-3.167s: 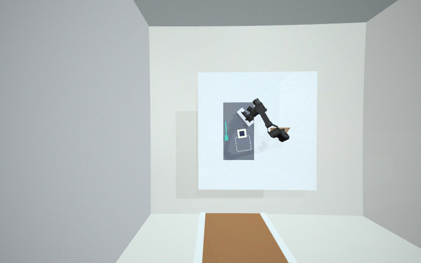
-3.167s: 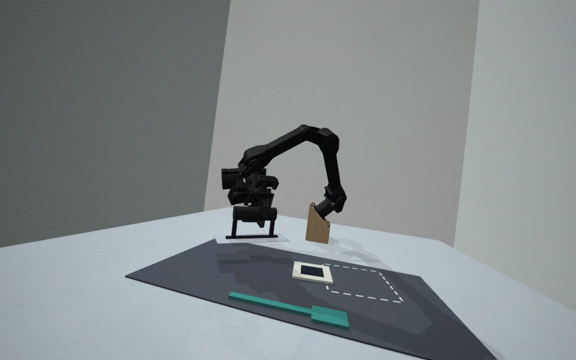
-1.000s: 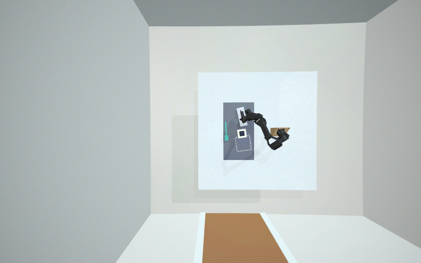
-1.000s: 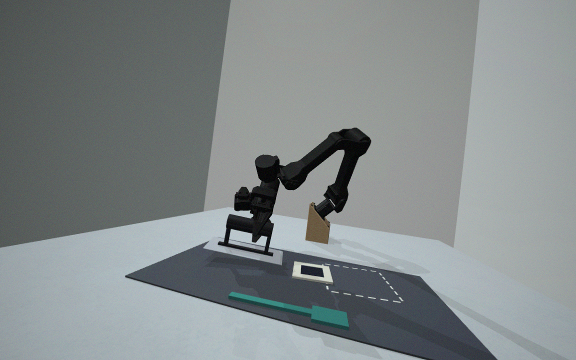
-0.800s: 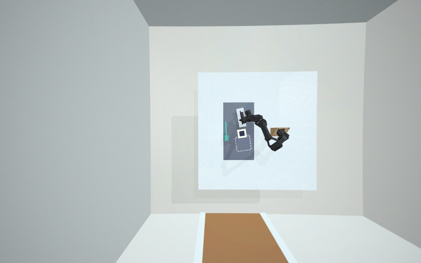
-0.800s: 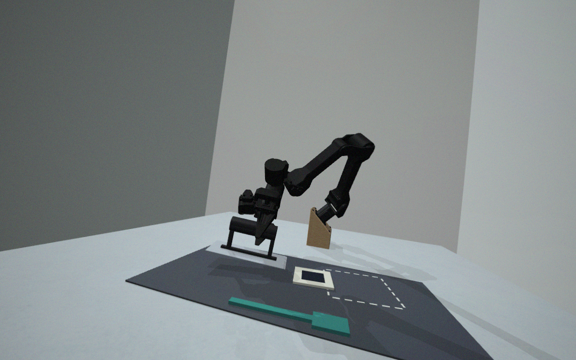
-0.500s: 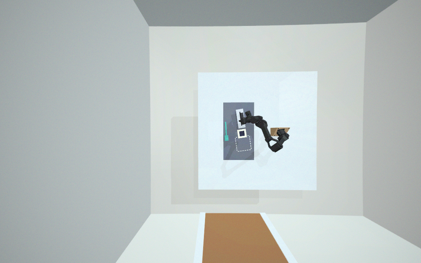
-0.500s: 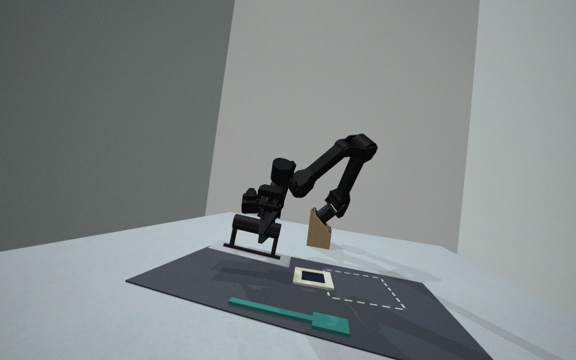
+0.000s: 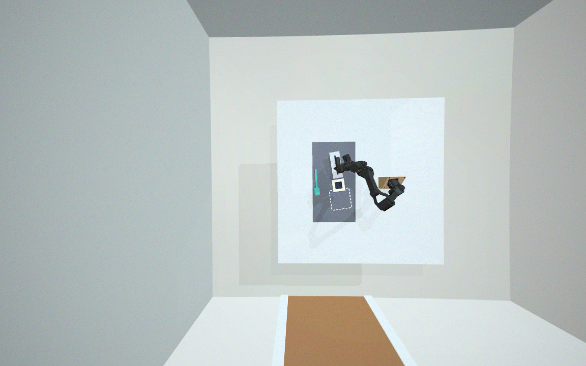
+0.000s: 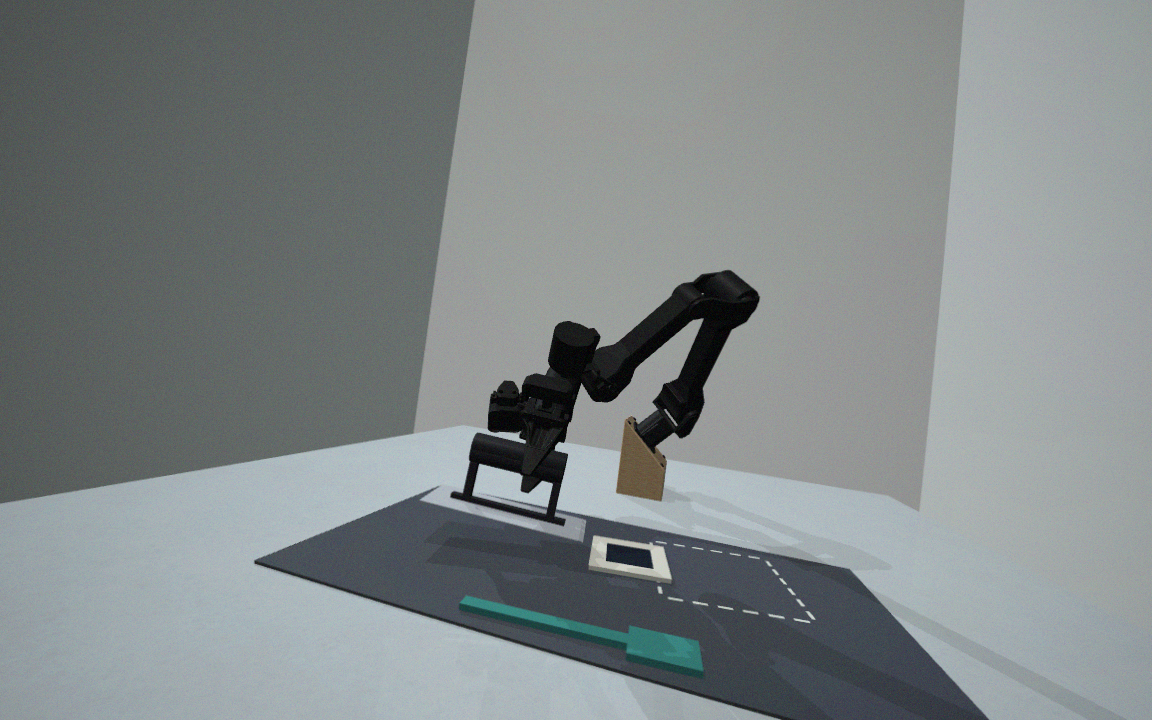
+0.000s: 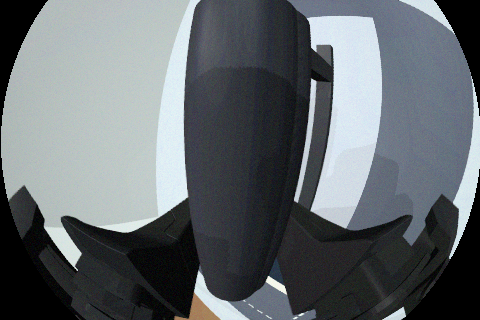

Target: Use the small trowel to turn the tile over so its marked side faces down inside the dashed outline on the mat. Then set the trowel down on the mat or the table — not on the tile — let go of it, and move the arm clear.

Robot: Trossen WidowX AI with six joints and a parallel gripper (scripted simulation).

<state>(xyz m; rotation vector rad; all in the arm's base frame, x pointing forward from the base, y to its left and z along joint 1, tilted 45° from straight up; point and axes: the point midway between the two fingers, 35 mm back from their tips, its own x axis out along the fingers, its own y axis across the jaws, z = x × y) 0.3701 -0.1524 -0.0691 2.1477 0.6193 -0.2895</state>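
My gripper [image 9: 338, 168] [image 10: 528, 477] [image 11: 238, 193] is shut on the thick black handle of the small trowel. The trowel's flat pale blade [image 9: 332, 159] [image 10: 573, 528] [image 11: 357, 110] hangs low over the mat, with its shadow set off to one side. Its end is close to the tile; I cannot tell if they touch. The cream tile [image 9: 334, 188] [image 10: 662, 571] lies on the mat [image 9: 320, 150] [image 10: 338, 553] with its dark square mark facing up. It overlaps the near-trowel edge of the dashed outline [image 9: 331, 209] [image 10: 811, 619]; most of the tile is outside it.
A teal flat-bladed tool [image 9: 317, 191] [image 10: 665, 649] lies along the mat's edge, on the far side of the tile from my base. My arm rises from a wooden base block [image 9: 383, 182] [image 10: 638, 474] on the white table [image 9: 413, 227] [image 10: 159, 608].
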